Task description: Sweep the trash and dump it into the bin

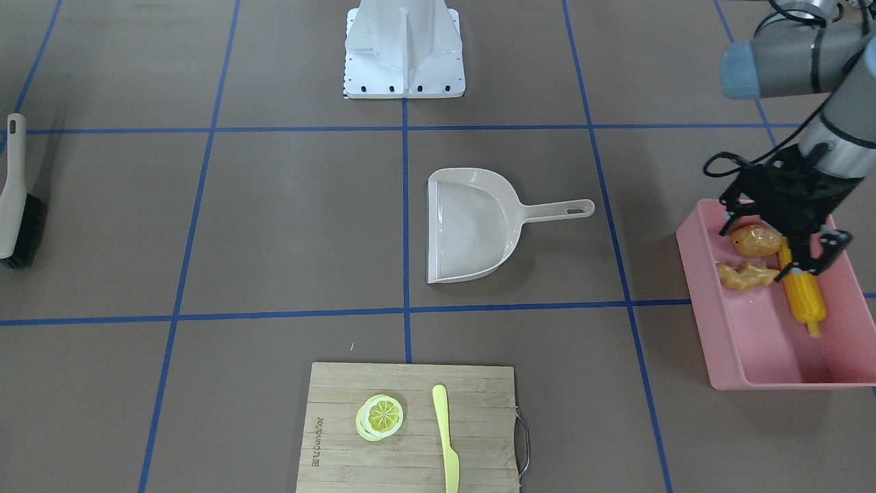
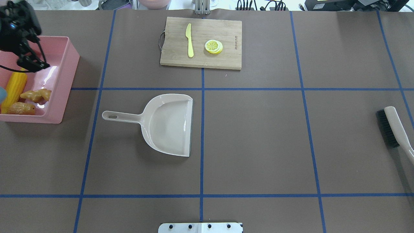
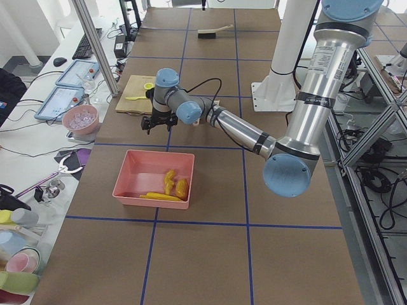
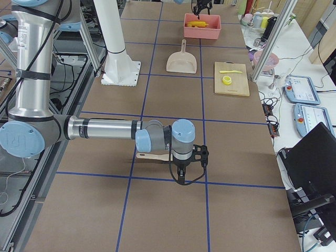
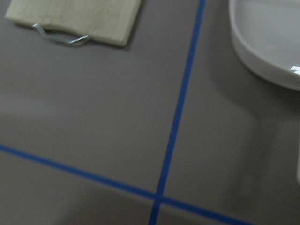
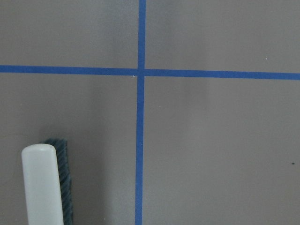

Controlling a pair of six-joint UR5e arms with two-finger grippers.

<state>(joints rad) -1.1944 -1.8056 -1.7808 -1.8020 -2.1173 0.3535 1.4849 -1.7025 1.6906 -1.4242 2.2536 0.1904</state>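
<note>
Looks abt done: corn (image 1: 802,301), potato (image 1: 755,241) & ginger (image 1: 746,275) all lie in bin (image 1: 705,287), dustpan (image 1: 472,226) empty; L gripper (image 1: 772,248) wide, holding nothing, over bin; R gripper (image 4: 191,165) by brush (image 1: 17,205), wide too.

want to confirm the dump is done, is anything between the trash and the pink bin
Nothing visible does. The corn cob, potato and ginger root already lie inside the pink bin, and the dustpan sits empty on the table, apart from it.
</note>
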